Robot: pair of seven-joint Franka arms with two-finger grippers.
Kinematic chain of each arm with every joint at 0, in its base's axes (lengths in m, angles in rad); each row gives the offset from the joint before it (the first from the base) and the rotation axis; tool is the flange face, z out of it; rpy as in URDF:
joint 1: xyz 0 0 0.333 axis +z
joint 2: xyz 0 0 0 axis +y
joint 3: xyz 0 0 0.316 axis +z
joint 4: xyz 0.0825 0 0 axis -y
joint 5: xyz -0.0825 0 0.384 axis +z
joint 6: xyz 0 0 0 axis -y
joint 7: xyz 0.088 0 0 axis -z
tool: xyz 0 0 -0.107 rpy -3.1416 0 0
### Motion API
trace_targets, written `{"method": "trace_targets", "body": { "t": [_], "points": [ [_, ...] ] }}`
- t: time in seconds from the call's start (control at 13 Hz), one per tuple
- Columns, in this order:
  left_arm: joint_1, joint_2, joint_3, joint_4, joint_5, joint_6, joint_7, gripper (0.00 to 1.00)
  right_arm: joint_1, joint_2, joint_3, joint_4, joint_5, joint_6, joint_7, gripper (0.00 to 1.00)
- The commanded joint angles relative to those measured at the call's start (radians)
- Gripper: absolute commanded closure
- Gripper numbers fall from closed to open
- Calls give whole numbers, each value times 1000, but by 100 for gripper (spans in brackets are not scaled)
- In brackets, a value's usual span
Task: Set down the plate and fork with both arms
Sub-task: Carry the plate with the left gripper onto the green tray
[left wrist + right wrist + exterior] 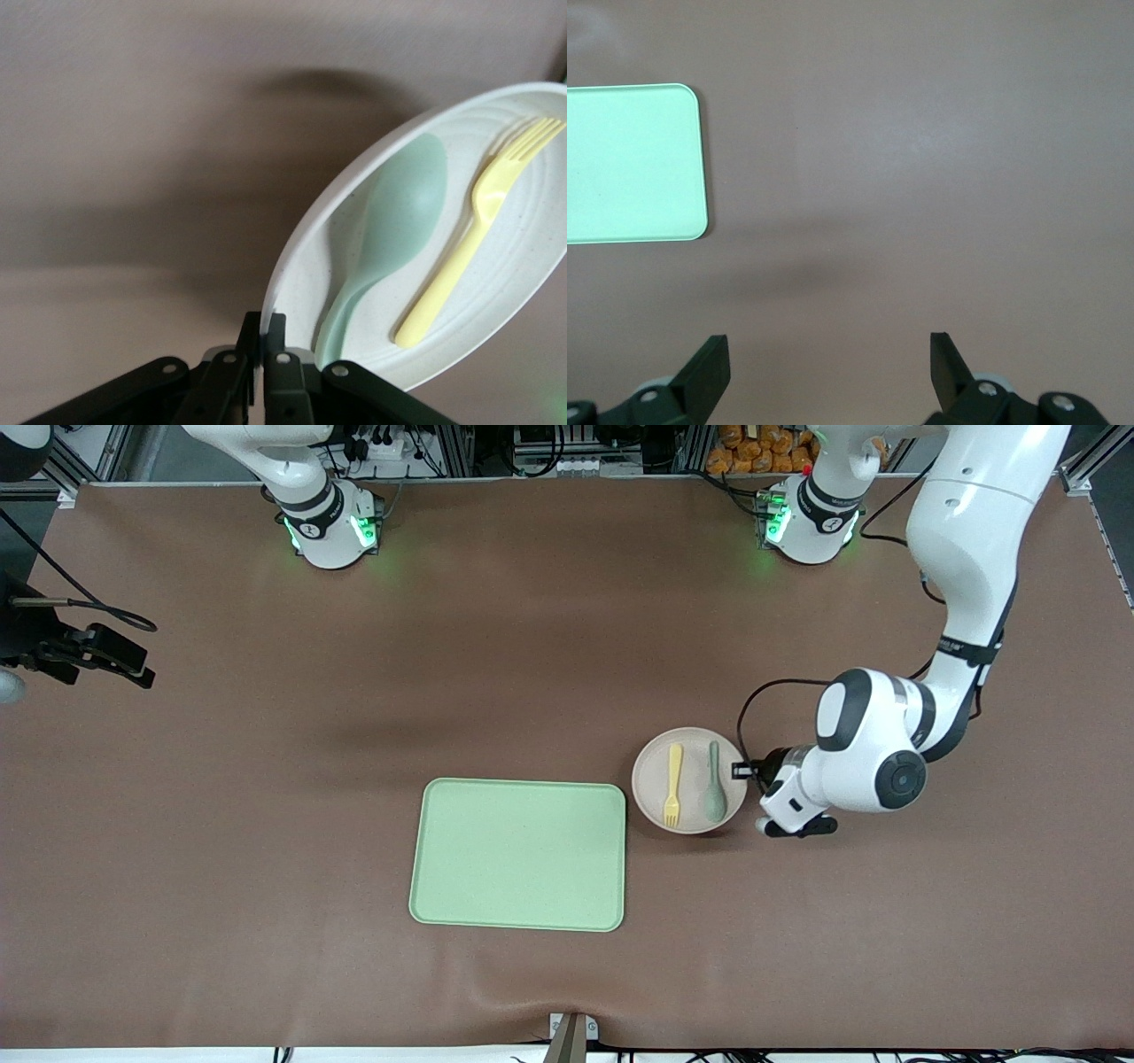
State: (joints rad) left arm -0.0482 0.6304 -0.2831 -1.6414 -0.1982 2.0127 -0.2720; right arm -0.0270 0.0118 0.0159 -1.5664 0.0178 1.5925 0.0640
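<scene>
The pale plate [651, 779] is held up off the table beside the tray, toward the left arm's end of the table. On it lie the yellow fork [674, 784] and a grey-green spoon [715, 784] side by side. My left gripper [741, 769] is shut on the plate's rim at the edge away from the tray. The left wrist view shows the rim [297, 248] pinched in that gripper [266, 323], with the fork [469, 248] and the spoon [390, 221] lying on the plate. My right gripper [115, 657] waits over the right arm's end of the table, open and holding nothing [828, 345].
A rectangular light green tray [520, 855] lies flat in the middle of the table, nearer to the front camera than the arm bases. Two of its corners show in the right wrist view [633, 164]. Brown table cover surrounds it.
</scene>
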Motion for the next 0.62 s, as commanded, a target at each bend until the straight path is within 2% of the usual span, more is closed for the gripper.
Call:
{"method": "trace_targets", "body": {
  "t": [0.0, 0.23, 0.54],
  "points": [
    [-31, 87, 1, 138, -47, -43, -74, 100, -28, 8, 18, 17, 4, -11, -13, 0],
    [-59, 123, 1, 216, -92, -40, -166, 100, -28, 8, 18, 17, 4, -11, -13, 0],
    [-105, 159, 1, 271, -145, 20, -258, 100, -28, 7, 18, 16, 4, -11, -13, 0]
  ]
}}
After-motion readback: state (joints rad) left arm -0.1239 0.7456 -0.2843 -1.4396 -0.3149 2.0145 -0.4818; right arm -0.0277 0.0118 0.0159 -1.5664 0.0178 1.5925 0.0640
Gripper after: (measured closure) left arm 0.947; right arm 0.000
